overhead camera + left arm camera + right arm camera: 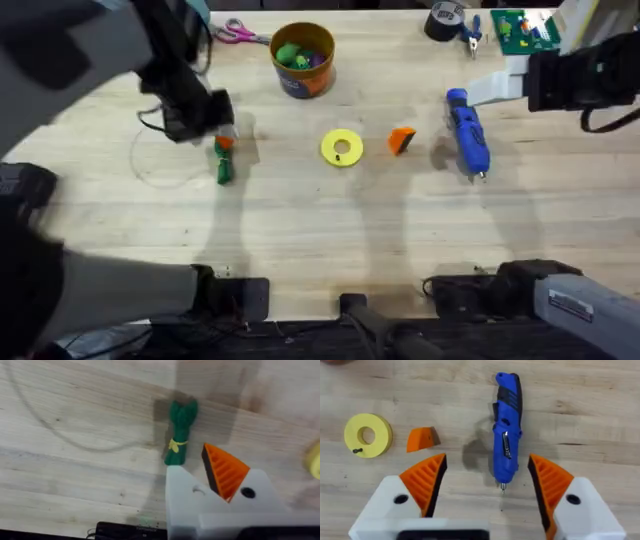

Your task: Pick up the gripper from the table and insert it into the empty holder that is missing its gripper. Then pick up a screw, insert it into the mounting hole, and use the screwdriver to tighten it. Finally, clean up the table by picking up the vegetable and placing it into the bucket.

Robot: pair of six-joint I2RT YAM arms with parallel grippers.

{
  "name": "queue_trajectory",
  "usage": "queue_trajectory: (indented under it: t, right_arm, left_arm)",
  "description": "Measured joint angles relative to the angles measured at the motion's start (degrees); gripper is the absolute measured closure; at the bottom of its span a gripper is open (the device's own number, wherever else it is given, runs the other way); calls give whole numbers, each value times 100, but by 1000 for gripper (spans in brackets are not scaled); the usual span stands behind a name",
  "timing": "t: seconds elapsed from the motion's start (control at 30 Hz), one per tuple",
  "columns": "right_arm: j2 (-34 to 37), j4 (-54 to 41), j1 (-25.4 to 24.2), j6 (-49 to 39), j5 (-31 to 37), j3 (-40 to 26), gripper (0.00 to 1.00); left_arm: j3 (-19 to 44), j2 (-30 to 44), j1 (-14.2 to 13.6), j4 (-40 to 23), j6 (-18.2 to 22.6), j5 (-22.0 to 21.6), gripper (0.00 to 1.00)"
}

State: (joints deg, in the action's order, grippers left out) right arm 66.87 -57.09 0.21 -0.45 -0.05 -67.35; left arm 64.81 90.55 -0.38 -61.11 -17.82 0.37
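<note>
The loose orange gripper wedge (pixel 401 139) (pixel 422 438) lies on the table between a yellow disc (pixel 342 147) (pixel 368 435) and the blue screwdriver (pixel 467 132) (pixel 507 427). A small dark screw (pixel 357 450) rests on the disc. My left gripper (pixel 222 135) (pixel 194 461) hovers shut just above the green vegetable (pixel 224 168) (pixel 179 432). One of its fingers is a bare white holder (pixel 182 495); the other carries an orange pad (pixel 225 470). My right gripper (pixel 490 90) (pixel 487 457) stands open over the screwdriver, holding nothing. The bucket (pixel 302 58) holds toy vegetables.
Pink scissors (pixel 237 32) lie at the back left. A black tape roll (pixel 444 20), blue pliers (pixel 470 30) and a green circuit board (pixel 522 28) sit at the back right. The thin shadow of an arm cable lies left of the vegetable.
</note>
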Motion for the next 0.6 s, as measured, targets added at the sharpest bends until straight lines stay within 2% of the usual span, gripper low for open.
queue_trajectory:
  t: [0.27, 0.6]
  right_arm:
    - [2, -16, 0, 0, 0, 0, 5]
    - [0, -21, 0, 0, 0, 0, 4]
  left_arm:
    - [709, -1348, 0, -573, 9, -1, 997]
    - [799, -2760, 0, -642, 121, 1, 997]
